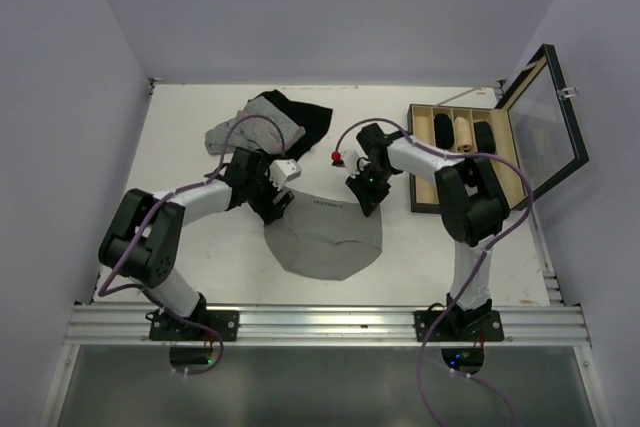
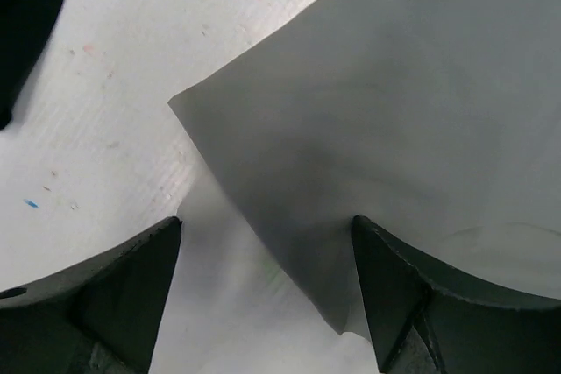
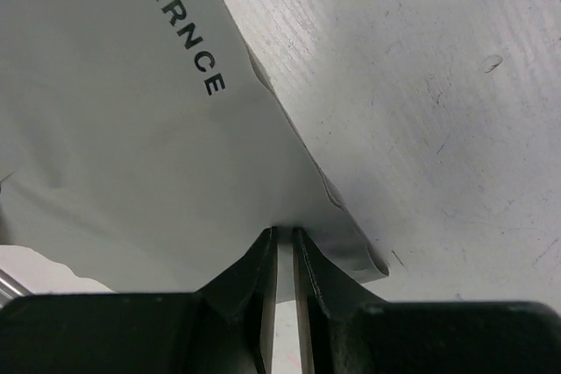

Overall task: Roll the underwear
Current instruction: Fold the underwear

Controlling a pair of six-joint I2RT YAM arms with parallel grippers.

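The grey underwear (image 1: pixel 325 237) lies spread flat on the white table, its lettered waistband toward the back. My left gripper (image 1: pixel 277 202) is at its back left corner. In the left wrist view the gripper (image 2: pixel 267 243) is open, and the underwear's (image 2: pixel 377 129) corner lies on the table between the wide-apart fingers (image 2: pixel 114 295). My right gripper (image 1: pixel 365 192) is at the back right corner. In the right wrist view the gripper (image 3: pixel 282 238) is shut, its fingertips on the underwear near the corner.
A pile of pinstriped (image 1: pixel 235 132) and black (image 1: pixel 300 117) garments lies at the back, just behind the left arm; the black garment also shows in the left wrist view (image 2: pixel 26 15). A small red object (image 1: pixel 337 157) sits near the right gripper. A compartmented wooden box (image 1: pixel 462 152) with open lid stands right.
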